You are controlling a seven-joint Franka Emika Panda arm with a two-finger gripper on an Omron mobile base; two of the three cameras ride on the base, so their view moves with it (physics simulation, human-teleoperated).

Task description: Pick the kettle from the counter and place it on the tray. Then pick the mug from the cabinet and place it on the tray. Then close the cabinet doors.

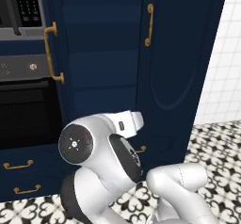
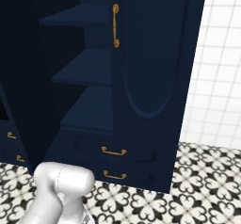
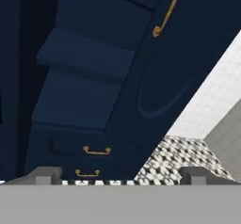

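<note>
Cabinet (image 2: 155,77) fills the frame ahead, tall navy, long axis vertical, front facing the base. Doors: right door (image 1: 179,53) looks near closed, its panel facing out; left door (image 1: 59,53) is swung out toward the oven (image 1: 23,105), edge-on. Brass bar handles (image 1: 149,24) run vertical. Inner shelves (image 2: 84,68) exposed, horizontal, bare where visible. Two drawers (image 2: 114,151) sit below the shelves. Gripper (image 3: 120,177) has jaws spread wide, holding nothing, aimed at the cabinet's lower front above the patterned floor (image 2: 188,190).
</note>
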